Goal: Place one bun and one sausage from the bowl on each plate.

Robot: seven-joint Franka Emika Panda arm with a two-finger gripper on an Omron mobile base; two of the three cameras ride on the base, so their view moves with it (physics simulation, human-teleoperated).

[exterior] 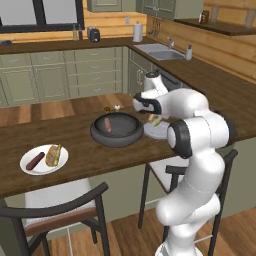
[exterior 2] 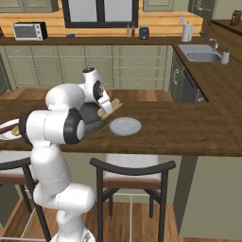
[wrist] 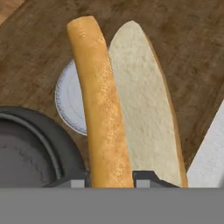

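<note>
Clamped on a split bun (wrist: 127, 109), the gripper (wrist: 111, 177) has its two dark finger tips pressed against the golden crust half, with the pale cut face of the other half lying open beside it. In the right base view the gripper (exterior 2: 106, 109) holds the bun (exterior 2: 111, 106) in the air at the right-hand rim of the bowl, just beside the empty plate.

A long wooden tabletop (exterior: 75, 137) carries everything. On it sits the wide, dark grey bowl (exterior: 117, 131) with a thick rim, and one reddish sausage (exterior: 108, 124) lies inside it. In the hand view the bowl's rim (wrist: 48, 131) curves across the lower left corner.

To the left in the left base view, well apart from the bowl, a white plate (exterior: 44, 160) already carries a sausage (exterior: 35, 160) and a bun (exterior: 53, 155) side by side.

The second white plate (exterior 2: 125, 126) lies bare on the tabletop just beside the bowl. From the hand view this plate (wrist: 70, 100) shows below and behind the held bun.
</note>
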